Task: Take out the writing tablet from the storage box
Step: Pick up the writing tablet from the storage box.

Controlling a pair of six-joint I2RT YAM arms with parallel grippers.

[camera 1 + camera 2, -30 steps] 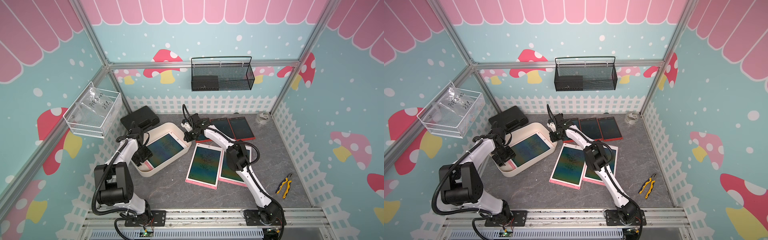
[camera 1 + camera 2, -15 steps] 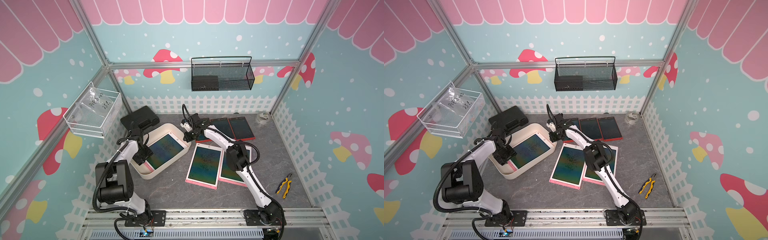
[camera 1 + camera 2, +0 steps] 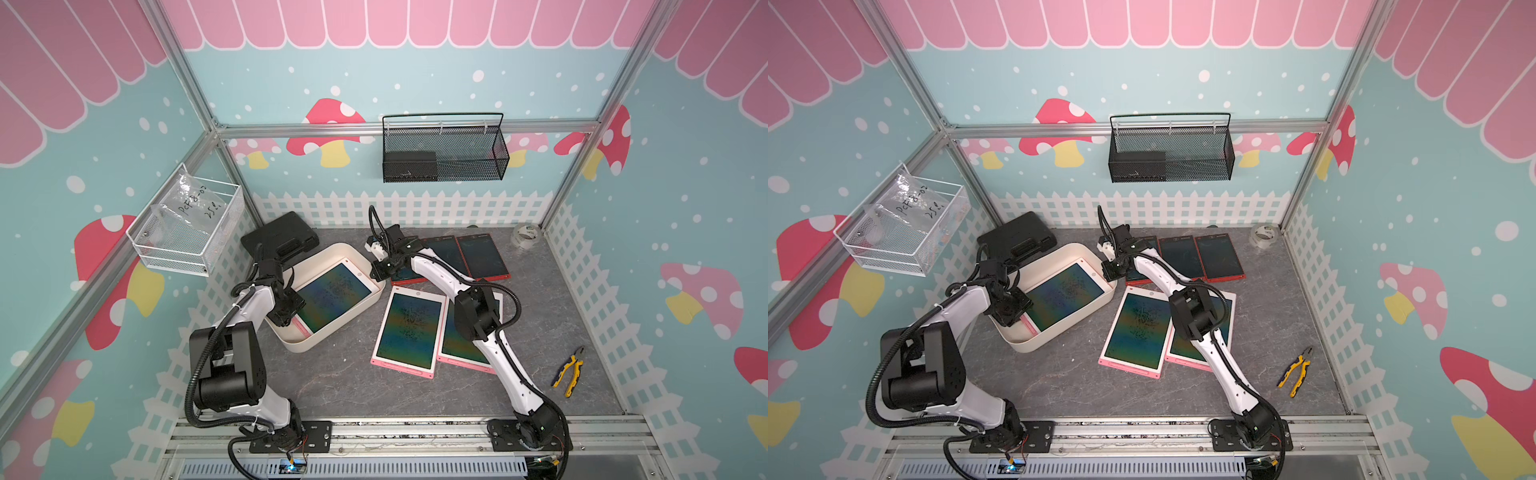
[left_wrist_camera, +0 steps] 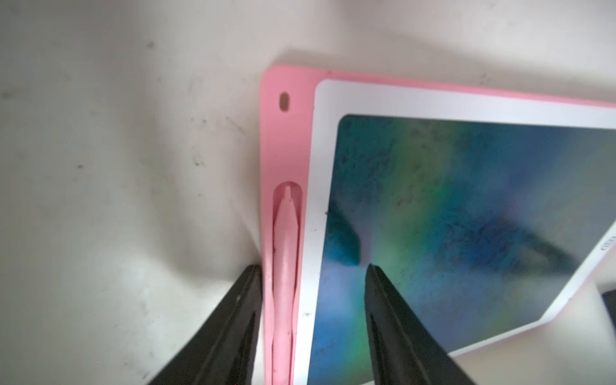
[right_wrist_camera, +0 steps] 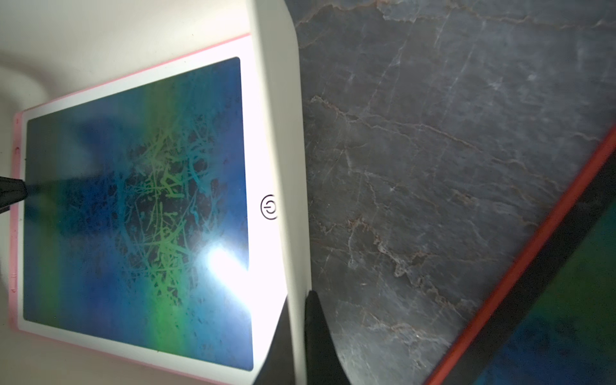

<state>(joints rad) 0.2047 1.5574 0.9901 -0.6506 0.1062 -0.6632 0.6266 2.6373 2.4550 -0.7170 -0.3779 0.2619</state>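
- Change: left jaws, poised at the near-left end of the writing tablet (image 3: 332,297), have drawn closer together within the last second. They have also moved a short way across and slightly down, and the right jaws have not stirred.
- Left jaws: part-way apart and straddling the tablet's pink border. As far as can be seen they are not yet clamped.
- Right jaws: clenched on the far-right rim of the storage box (image 3: 328,340), one on either side of its wall.
- Tablet position: screen-up inside the storage box, at the left of the tabletop (image 3: 345,386). The pink tablets (image 3: 409,332) and red tablets (image 3: 482,255) lie outside it, to the right.
- Meaning: by my judgement the grasp is closing while the box is steadied, and no lift has begun.
- Left wrist view alone: one jaw sits between the box wall and the pink border, the other over the screen. The stylus (image 4: 285,240) lies in its slot between them; the top views hide this beneath the wrist.
- Right wrist view alone: the pinched wall, with the power symbol (image 5: 268,206) just beside it.
- Top views alone: the whole layout.
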